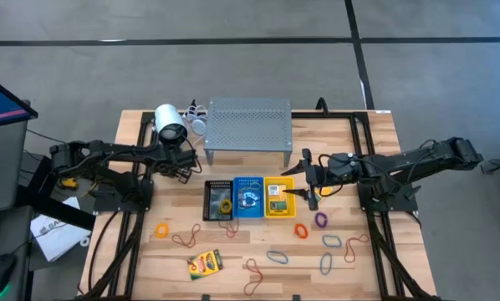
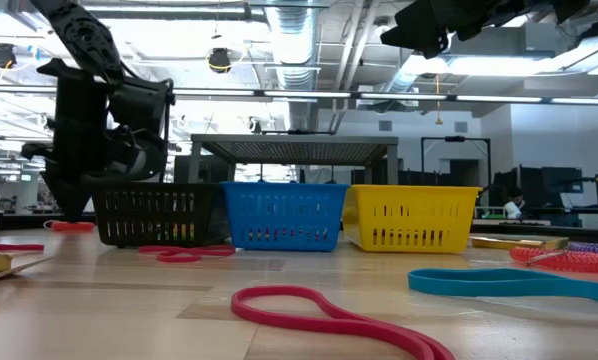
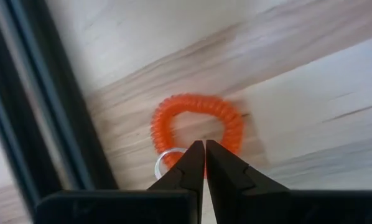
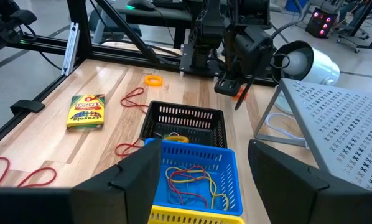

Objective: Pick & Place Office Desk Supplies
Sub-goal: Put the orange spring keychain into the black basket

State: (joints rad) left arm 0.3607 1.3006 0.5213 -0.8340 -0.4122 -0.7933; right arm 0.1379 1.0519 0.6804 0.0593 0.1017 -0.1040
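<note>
The left gripper (image 3: 204,163) is seen low over the table (image 1: 133,267), beside the black basket (image 1: 217,201). Its fingers are pressed together on the edge of an orange coil band (image 3: 197,127). The band is held just off the wood, and a small silver ring (image 3: 164,163) is fixed to it. The band is pinched at its rim, probably because a thin loop is easiest to lift that way.

3 baskets are lined up in the middle of the table: the black one, a blue basket (image 1: 249,197) and a yellow basket (image 1: 278,197). They are likely kept together so that things can be sorted into them. Some bands are already lying in the black and blue ones.

The right gripper (image 4: 201,171) is held wide, with nothing in it, above the yellow basket. It seems to be waiting.

Many rubber bands (image 1: 278,256) and a crayon box (image 1: 205,264) are left on the near part of the table, so much sorting is not yet done.
</note>
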